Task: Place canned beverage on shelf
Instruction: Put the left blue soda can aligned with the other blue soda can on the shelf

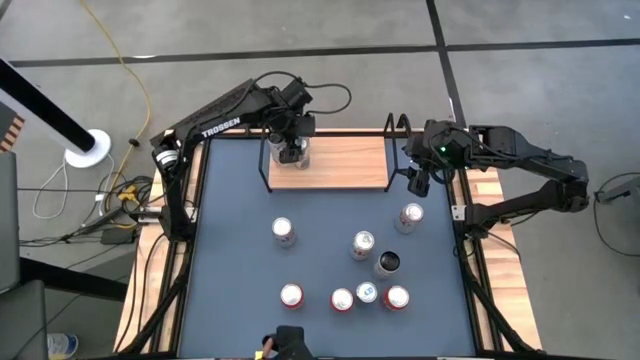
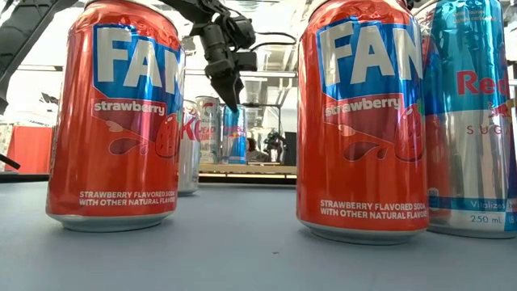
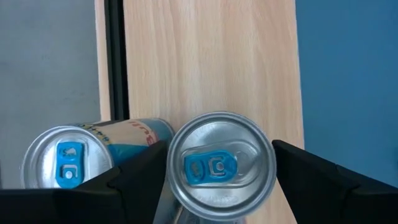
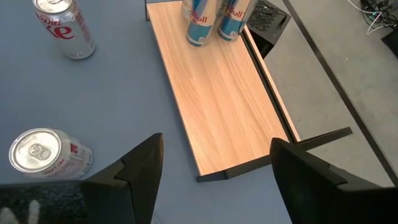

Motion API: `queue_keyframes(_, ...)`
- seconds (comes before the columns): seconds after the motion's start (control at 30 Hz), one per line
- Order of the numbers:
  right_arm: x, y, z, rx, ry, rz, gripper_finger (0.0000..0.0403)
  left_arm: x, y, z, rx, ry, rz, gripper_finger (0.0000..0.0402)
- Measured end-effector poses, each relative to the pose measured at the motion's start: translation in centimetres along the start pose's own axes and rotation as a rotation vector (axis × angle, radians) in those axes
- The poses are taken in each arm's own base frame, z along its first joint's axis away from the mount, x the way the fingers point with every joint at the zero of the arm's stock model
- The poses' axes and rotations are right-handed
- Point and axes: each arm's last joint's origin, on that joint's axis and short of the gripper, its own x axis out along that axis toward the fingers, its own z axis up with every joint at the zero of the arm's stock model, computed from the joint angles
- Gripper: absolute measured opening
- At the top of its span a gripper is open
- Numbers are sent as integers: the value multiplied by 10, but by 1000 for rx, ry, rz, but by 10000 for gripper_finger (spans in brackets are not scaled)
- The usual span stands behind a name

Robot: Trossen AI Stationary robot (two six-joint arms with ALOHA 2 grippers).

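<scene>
Now can [image 3: 221, 167] between left hand [image 3: 217, 180] fingers, on shelf [image 3: 211, 62].

One camera looks straight down on the whole table [image 1: 320, 250]; another sits at tabletop level, close behind soda cans [image 2: 113, 121]. Both wrist cameras look down on the wooden shelf [image 4: 217, 99], probably sharing its two blue cans [image 3: 221, 165].

Shelf [image 1: 345, 160]: two blue cans [image 4: 211, 22] crowd the left end under the left gripper [image 1: 291, 140]; rest of board bare. Black end uprights [image 1: 390, 150] block the ends. Loose cans [image 1: 362, 245] scattered across the near tabletop [image 1: 230, 250].
</scene>
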Motion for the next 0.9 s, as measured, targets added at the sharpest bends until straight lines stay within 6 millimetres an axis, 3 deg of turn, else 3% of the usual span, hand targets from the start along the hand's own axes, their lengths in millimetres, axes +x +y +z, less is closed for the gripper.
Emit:
queue_keyframes(0.13, 0, 0, 0, 0, 0, 0, 276, -4, 1, 1, 3, 7, 12, 275)
queue_keyframes(0.37, 0, 0, 0, -2, 0, 0, 276, -32, 7, 14, -2, -54, 50, 275)
queue_keyframes(0.63, 0, 0, 1, 4, -8, 0, 276, -53, -8, 22, -6, -14, -3, 275)
queue_keyframes(0.8, 31, 8, 3, 32, -102, -1, 276, -62, -34, 24, -20, 13, -160, 275)
queue_keyframes(0.9, 60, 17, -1, 39, -191, 32, 276, -84, -55, 27, -33, -40, -273, 275)
